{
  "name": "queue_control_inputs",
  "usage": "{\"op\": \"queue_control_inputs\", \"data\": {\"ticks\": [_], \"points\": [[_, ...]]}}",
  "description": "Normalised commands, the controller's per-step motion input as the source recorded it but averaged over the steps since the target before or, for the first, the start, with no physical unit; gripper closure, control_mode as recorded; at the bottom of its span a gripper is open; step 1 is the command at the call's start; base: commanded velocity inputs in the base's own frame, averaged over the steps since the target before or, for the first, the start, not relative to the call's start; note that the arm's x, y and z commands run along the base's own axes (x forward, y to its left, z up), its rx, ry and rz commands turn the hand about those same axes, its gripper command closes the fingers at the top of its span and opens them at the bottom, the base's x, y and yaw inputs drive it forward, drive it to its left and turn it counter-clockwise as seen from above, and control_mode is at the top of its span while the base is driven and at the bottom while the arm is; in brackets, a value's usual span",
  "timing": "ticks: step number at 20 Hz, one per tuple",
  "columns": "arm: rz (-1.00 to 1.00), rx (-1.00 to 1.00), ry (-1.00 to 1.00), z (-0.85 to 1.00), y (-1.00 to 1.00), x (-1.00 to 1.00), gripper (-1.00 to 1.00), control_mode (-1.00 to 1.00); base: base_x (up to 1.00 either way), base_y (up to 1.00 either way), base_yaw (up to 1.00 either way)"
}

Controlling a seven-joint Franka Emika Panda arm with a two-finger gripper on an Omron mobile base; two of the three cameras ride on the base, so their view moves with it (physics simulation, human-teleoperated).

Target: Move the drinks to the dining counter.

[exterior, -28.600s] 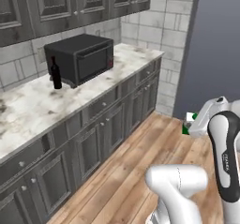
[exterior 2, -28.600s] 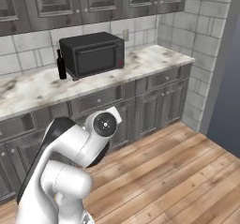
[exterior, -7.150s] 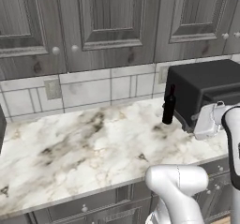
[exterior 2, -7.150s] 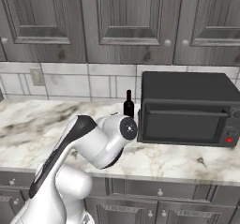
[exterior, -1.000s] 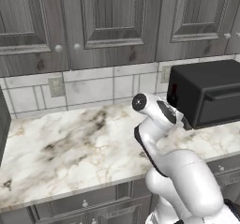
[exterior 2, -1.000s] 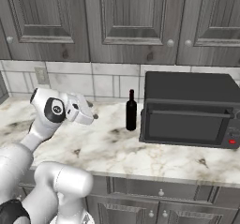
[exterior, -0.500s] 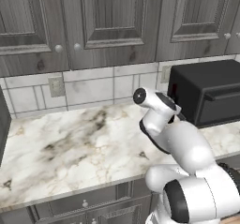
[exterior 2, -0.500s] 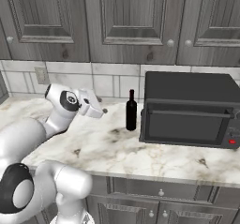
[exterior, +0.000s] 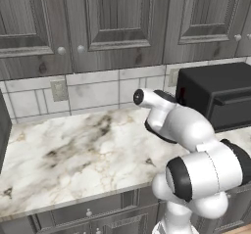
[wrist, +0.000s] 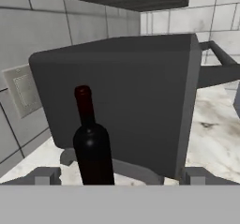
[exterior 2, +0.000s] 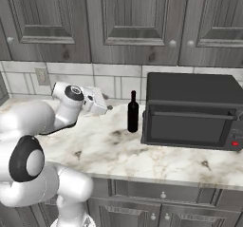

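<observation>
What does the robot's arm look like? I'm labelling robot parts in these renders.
A glossy white arm of rounded segments with black bands at the joints and a dark disc on one joint cap. The gripper is a boxy white-grey hand; its jaws end in small grey tips. No cables or markings visible.

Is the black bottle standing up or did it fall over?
Standing up. The wine bottle rests on its base on the marble counter beside the black oven, neck pointing straight up.
</observation>
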Motion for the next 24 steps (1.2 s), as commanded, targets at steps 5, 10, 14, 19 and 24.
{"op": "queue_control_inputs", "data": {"ticks": [5,10,14,19,24], "points": [[-0.08,-0.04,0.00,0.00,-0.15,0.03,-1.00,-1.00,0.00,0.00,0.00],[-0.07,-0.02,0.00,0.00,-0.20,0.02,-1.00,-1.00,0.00,0.00,0.00],[-0.05,0.00,0.00,0.00,-0.21,0.00,-1.00,-1.00,0.00,0.00,0.00],[-0.01,0.00,0.00,0.00,-0.20,0.04,-1.00,-1.00,0.00,0.00,0.00],[0.00,0.00,0.00,0.00,-0.16,0.12,-1.00,-1.00,0.00,0.00,0.00]]}}
